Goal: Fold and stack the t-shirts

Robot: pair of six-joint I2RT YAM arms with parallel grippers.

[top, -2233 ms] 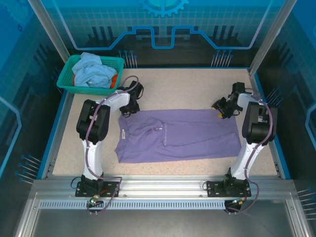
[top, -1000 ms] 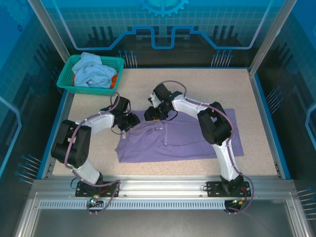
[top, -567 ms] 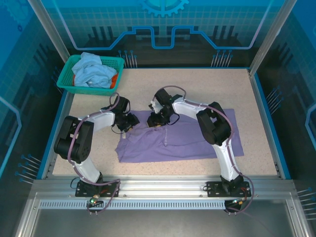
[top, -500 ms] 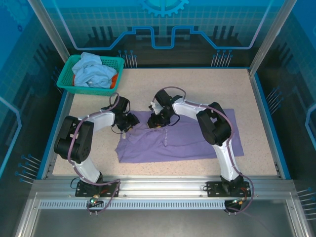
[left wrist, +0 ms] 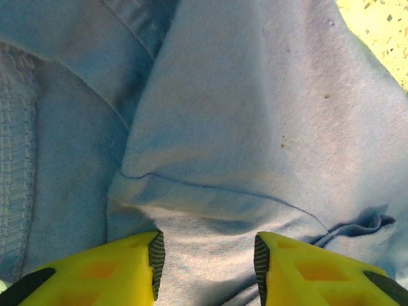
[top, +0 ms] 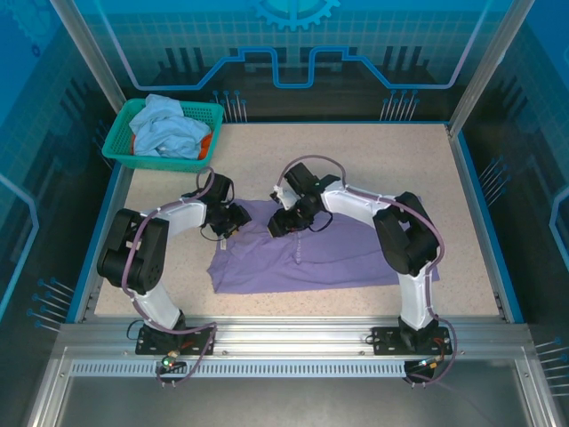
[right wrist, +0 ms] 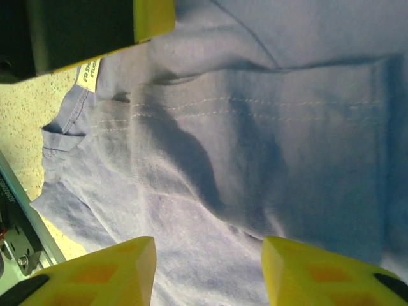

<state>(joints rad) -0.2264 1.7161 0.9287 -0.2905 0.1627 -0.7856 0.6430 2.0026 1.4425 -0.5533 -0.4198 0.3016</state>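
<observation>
The purple shirt (top: 338, 253) lies spread across the middle of the surface (top: 382, 160), with its long side running left to right and its neck end towards my left. Both my arms reach in over its far edge, and my two hands are near each other there.

My left hand (top: 233, 220) is down on the shirt's far left corner. From the wrist, its yellow fingers (left wrist: 121, 268) stand partway apart. A soft ridge of purple cloth runs into the gap between them, and a seam and a small rumpled edge lie close by. The fingers are not closed on the cloth, though I cannot tell whether the tips are pressing on it.

My right hand (top: 283, 222) is just to the right of the left one, over the shirt near its neck. Its fingers (right wrist: 299, 264) are also apart, with purple cloth lying loose past them. I see a stitched hem, a few shallow wrinkles and a pale neck label (right wrist: 89, 75) at the collar. This hand has hold of nothing.

In the far left corner of the surface, well apart from the purple shirt, stands a teal basket (top: 120, 149). A light-blue shirt (top: 164, 124) is heaped in it, and a bit of an orange shirt (top: 206, 142) shows at its right side.
</observation>
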